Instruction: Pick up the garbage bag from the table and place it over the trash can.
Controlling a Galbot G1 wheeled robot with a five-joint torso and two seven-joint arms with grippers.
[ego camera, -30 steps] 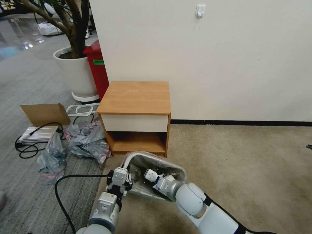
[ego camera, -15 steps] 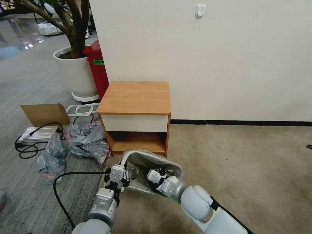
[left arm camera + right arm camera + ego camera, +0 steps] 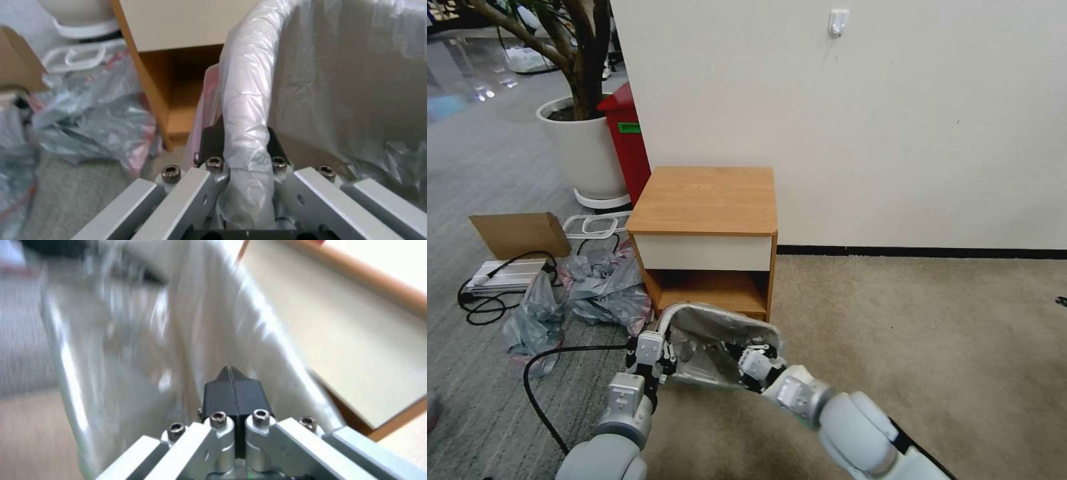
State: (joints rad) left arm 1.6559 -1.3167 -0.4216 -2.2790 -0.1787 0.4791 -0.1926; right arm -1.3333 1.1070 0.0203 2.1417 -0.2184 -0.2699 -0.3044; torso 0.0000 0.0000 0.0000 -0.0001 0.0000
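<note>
1. Currently, the garbage bag sits low in the centre of the head view, already draped into and over the trash can, which stands on the carpet just in front of the table.

2. Left gripper: positioned at the lower left of the bin. In the left wrist view its dark pads straddle the bag-wrapped rolled rim, one pad on each side, closed down onto the film and the rim together.

3. Right gripper: positioned at the near right side of the bin opening. In the right wrist view the two black fingertips meet with no gap. Whether a fold of film is trapped between them cannot be determined.

4. Handling, bag: judged to be very light, limp and slick. The thin film creases readily and likely tears if dragged against the rim. It holds no shape unless stretched.

5. Handling, bin: judged to be light plastic that may tilt or slide on the carpet when the film is pulled.

6. Recommended hold: grip the film at the banded edge, where it is doubled over the rim, and pull outward and down rather than along the wall.

7. Other items: duller grey bags lie heaped at the left of the frame beside a cardboard piece.
</note>
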